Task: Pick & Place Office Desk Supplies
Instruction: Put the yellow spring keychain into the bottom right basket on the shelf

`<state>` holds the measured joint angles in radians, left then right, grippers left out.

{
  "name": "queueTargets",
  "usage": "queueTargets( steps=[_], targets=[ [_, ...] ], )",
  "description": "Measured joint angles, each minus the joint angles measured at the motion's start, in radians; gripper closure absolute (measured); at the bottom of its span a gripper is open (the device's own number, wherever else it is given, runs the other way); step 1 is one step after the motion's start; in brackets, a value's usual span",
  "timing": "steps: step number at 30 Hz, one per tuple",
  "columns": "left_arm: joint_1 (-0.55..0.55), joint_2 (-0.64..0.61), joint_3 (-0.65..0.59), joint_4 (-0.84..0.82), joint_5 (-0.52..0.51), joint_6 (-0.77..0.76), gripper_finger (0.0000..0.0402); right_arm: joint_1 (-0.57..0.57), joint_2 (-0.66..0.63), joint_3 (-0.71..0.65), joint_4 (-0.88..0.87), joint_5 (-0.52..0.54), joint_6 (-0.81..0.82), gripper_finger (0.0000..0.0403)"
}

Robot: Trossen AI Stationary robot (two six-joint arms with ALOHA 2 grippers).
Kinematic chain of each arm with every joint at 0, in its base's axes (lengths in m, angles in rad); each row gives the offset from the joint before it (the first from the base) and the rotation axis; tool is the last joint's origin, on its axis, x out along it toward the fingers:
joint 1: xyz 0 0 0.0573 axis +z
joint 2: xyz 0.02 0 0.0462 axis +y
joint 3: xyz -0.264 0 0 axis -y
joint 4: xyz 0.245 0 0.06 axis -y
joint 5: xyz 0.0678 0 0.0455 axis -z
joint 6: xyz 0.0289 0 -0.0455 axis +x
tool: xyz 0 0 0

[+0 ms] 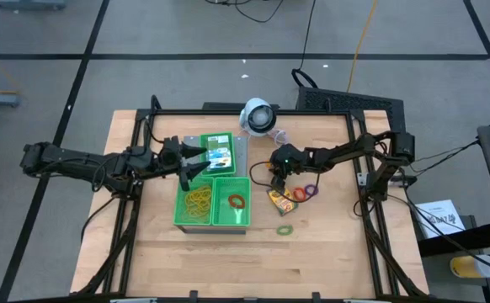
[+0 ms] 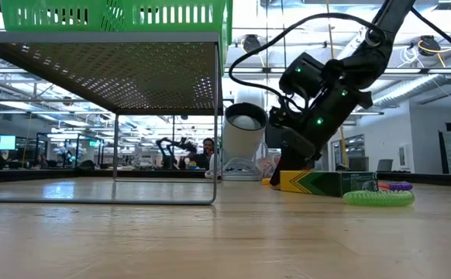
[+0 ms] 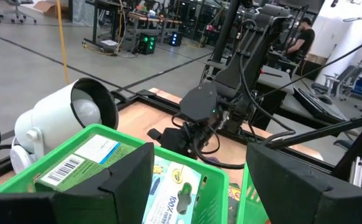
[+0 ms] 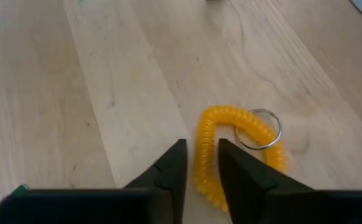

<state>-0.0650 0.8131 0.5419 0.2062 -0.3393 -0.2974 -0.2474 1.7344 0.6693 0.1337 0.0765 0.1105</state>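
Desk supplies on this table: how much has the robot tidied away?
Done: a crayon box and yellow and red loops lie in the green trays. In hand: the right gripper closes around a yellow coil loop. Left: another crayon box, purple and green loops on the table. Left gripper waits over the trays.

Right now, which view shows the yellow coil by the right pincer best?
Right wrist view: the yellow coil with its metal ring shows clearly at the right pincer tips. High view shows only a speck; low view shows a small bit; left wrist view hides it.
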Motion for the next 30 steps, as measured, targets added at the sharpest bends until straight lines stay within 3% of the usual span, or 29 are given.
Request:
queueTargets(
  steps=[7, 13, 26, 30],
  targets=[
    [0.0, 0.0, 0.0, 0.007, 0.0, -0.001, 0.0142, 0.0, 0.001, -0.002, 0.0, 0.0, -0.015, 0.0387],
    [0.0, 0.002, 0.0, 0.008, 0.0, -0.032, 0.0136, 0.004, -0.033, -0.005, 0.061, -0.041, -0.042, 0.0383],
    [-0.003, 0.106, -0.001, 0.165, 0.048, -0.061, 0.0141, 0.135, -0.468, -0.01, 0.134, -0.056, -0.136, 0.0391],
    [-0.003, 0.151, 0.0, 0.227, 0.09, -0.031, 0.0141, 0.192, -0.542, -0.008, 0.19, -0.056, -0.164, 0.0391]
  ],
)
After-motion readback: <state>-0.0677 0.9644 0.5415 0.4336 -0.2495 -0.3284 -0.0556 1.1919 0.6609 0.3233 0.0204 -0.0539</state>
